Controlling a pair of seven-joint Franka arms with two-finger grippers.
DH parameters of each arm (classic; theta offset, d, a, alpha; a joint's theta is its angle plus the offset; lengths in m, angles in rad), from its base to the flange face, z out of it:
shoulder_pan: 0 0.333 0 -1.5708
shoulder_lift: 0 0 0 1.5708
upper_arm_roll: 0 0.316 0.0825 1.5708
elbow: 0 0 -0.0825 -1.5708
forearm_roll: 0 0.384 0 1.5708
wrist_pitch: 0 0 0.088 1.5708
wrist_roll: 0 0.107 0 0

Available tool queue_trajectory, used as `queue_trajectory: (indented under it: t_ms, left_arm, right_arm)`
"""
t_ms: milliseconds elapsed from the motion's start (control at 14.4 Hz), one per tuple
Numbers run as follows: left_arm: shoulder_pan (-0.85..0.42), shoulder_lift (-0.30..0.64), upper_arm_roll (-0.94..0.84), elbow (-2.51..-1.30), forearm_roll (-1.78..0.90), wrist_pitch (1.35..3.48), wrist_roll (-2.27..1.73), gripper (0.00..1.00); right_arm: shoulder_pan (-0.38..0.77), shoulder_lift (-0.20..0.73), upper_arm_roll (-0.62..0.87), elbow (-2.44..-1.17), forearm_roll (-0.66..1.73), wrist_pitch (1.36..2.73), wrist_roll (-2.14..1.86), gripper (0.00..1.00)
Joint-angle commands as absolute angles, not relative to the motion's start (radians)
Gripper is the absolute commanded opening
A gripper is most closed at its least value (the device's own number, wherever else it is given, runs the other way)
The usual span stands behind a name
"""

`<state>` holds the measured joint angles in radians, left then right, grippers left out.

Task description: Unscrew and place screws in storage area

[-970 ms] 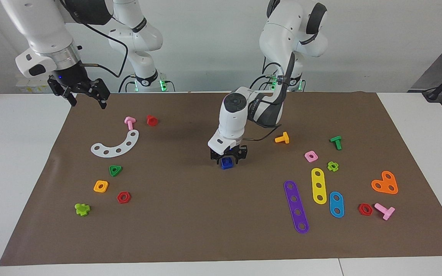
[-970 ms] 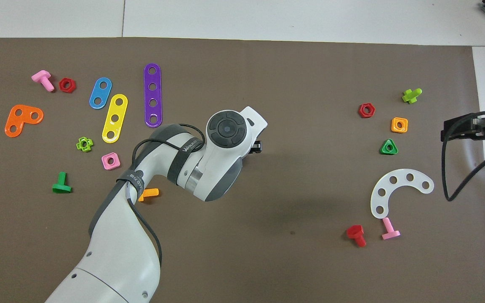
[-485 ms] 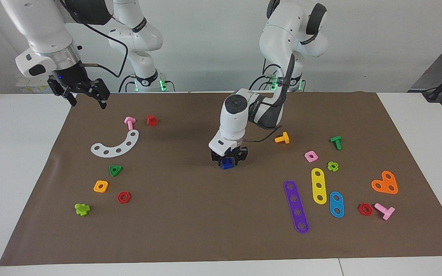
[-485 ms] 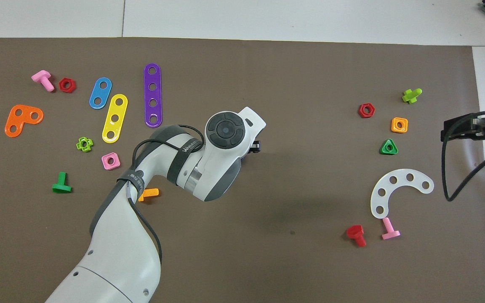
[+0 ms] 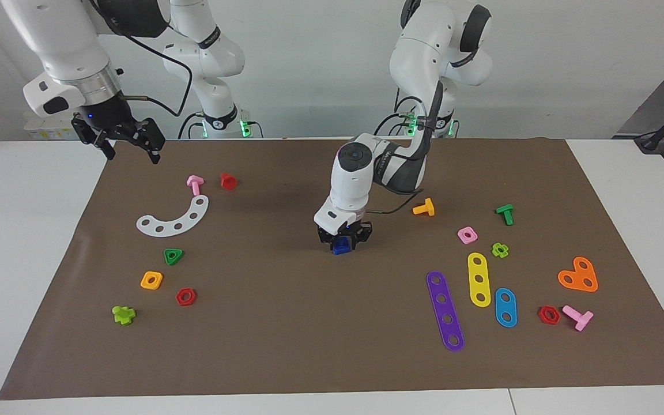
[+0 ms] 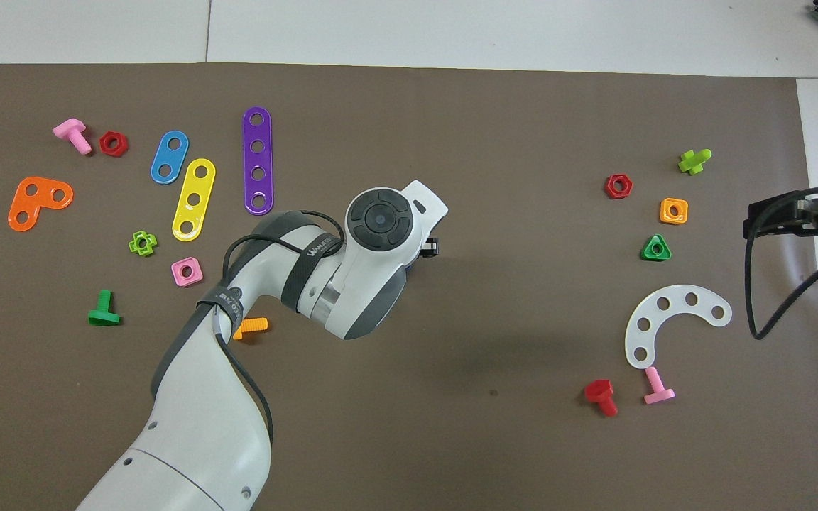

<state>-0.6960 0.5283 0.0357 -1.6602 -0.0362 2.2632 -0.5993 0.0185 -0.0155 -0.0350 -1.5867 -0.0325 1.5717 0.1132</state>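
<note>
With my left arm reaching down over the middle of the brown mat [image 5: 286, 346], my left gripper [image 5: 343, 237] sits low with its fingers closing around the dark-blue bolt [image 5: 340, 246], which looks just clear of the mat or touching it; I cannot tell which. From overhead my wrist hides the bolt. My right gripper [image 5: 130, 144] waits in the air with fingers spread over the mat's corner, near the white curved strip [image 5: 175, 219], pink bolt [image 5: 195, 184] and red bolt [image 5: 228, 181].

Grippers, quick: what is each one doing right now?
Left gripper: down at mid-mat, closing on the dark-blue bolt.
Right gripper: open, holding nothing, waiting over the mat's edge.
</note>
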Motion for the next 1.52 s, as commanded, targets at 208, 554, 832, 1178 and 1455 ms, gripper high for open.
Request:
queue_trajectory:
  t_ms: [208,554,832,1178,1455]
  left_arm:
    - [-0.699,0.526,0.044,-1.671,-0.011,2.261,-0.601,0.55]
    - [-0.696,0.525,0.043,-1.643,-0.011,2.217,-0.601,0.46]
    - [-0.696,0.528,0.043,-1.608,-0.017,2.168,-0.601,0.45]
    - [-0.693,0.548,0.041,-1.501,-0.038,2.013,-0.601,0.45]
    - [-0.655,0.545,0.051,-1.395,-0.080,1.901,-0.600,0.45]
  right_arm:
    - [0.012,-0.020,-0.029,-1.592,-0.029,1.562,0.126,1.00]
    - [0.012,-0.020,-0.029,-1.592,-0.029,1.562,0.126,1.00]
    - [0.012,-0.020,-0.029,-1.592,-0.029,1.562,0.126,1.00]
    - [0.012,-0.020,-0.029,-1.592,-0.029,1.562,0.126,1.00]
    - [0.012,-0.020,-0.029,-1.592,-0.029,1.562,0.126,1.00]
